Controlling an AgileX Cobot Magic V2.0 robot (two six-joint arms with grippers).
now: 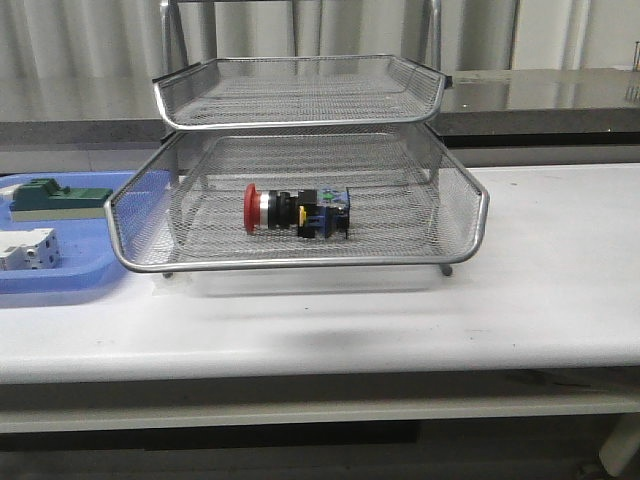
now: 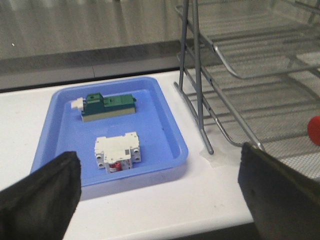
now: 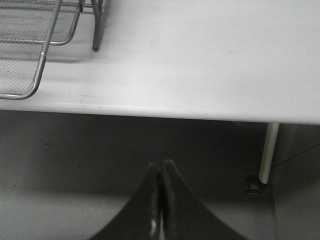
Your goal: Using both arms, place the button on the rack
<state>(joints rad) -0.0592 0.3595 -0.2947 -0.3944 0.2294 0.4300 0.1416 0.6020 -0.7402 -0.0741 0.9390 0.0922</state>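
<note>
The button [image 1: 296,210] lies on its side in the lower tier of the wire-mesh rack [image 1: 300,262], red cap toward the left. In the left wrist view only a sliver of its red cap [image 2: 314,130] shows inside the rack [image 2: 235,75]. My left gripper [image 2: 160,195] is open and empty, held short of the table's front edge, facing the blue tray and the rack's left side. My right gripper [image 3: 162,167] is shut on nothing, held off the table's front edge, with the floor below it. A corner of the rack [image 3: 30,55] shows in the right wrist view. Neither arm shows in the front view.
A blue plastic tray [image 1: 70,282] sits left of the rack, holding a green block [image 1: 60,198] and a white block [image 1: 28,248]. In the left wrist view the tray [image 2: 172,130], green block [image 2: 107,106] and white block [image 2: 117,151] lie ahead. A table leg [image 3: 267,152] shows below the table edge.
</note>
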